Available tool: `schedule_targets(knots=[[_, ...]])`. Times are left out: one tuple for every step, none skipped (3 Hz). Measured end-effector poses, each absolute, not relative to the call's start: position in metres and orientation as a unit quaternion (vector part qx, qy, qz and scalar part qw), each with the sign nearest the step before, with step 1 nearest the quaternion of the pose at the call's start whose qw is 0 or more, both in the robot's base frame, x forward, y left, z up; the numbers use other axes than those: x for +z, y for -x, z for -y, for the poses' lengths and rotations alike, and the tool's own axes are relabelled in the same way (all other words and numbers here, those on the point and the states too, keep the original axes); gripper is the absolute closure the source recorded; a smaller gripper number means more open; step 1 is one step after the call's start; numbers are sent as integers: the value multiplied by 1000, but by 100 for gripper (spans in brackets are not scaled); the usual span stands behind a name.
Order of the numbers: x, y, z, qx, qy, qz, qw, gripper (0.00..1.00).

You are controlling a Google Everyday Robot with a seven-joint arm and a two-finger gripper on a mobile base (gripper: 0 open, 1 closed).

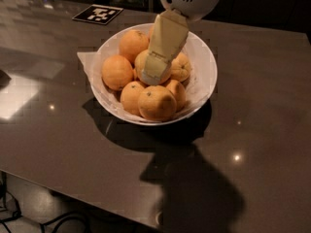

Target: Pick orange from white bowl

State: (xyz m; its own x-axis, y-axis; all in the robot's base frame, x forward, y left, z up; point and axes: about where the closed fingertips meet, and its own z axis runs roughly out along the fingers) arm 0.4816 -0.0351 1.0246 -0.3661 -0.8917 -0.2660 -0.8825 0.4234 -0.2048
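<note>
The white bowl (208,62) stands on the dark table and holds several oranges on white paper. My gripper (154,71) reaches down from the upper right, its cream tip over the bowl's middle. It lies across the orange (141,62) at the centre, hiding most of it; whether it touches it cannot be told. Other oranges lie around it: at the back (133,42), at the left (116,72), at the front and at the right.
A black-and-white marker tag (98,14) lies on the table behind the bowl to the left. The table's front edge (73,198) runs across the lower left, with floor and cables (29,217) below it. The arm's shadow falls in front of the bowl.
</note>
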Motion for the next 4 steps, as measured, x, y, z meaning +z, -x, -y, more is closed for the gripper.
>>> schedule_targets(knots=[[1020,-494,22,-7,523,-838,158,0],[1011,-507,14,-4,511,-847,146,0],[996,-522,10,0,499,-857,130,1],[981,-534,11,3,486,-866,116,10]])
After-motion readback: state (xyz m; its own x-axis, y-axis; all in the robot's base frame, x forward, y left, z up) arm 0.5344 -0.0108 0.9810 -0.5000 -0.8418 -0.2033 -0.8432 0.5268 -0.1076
